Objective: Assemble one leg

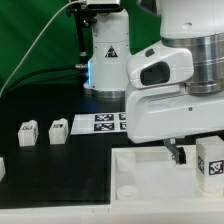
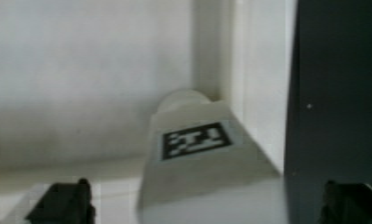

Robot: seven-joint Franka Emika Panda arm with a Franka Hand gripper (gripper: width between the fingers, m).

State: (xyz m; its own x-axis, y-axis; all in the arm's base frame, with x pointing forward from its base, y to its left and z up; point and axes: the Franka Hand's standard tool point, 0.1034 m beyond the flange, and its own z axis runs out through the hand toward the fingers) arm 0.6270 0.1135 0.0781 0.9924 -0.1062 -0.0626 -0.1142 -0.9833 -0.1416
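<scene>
A leg, a white block with a black-and-white tag, stands upright in a corner of the large white panel, close to its raised rim. My gripper is open and straddles it; a gap shows between each dark fingertip and the leg. In the exterior view the same leg stands on the panel at the view's right edge. One dark finger is beside it, and the other is out of sight. Three more legs lie on the black table at the left.
The marker board lies behind the panel, in front of the arm's base. The arm's white body hangs over the panel's right part. Black table runs just outside the panel's rim.
</scene>
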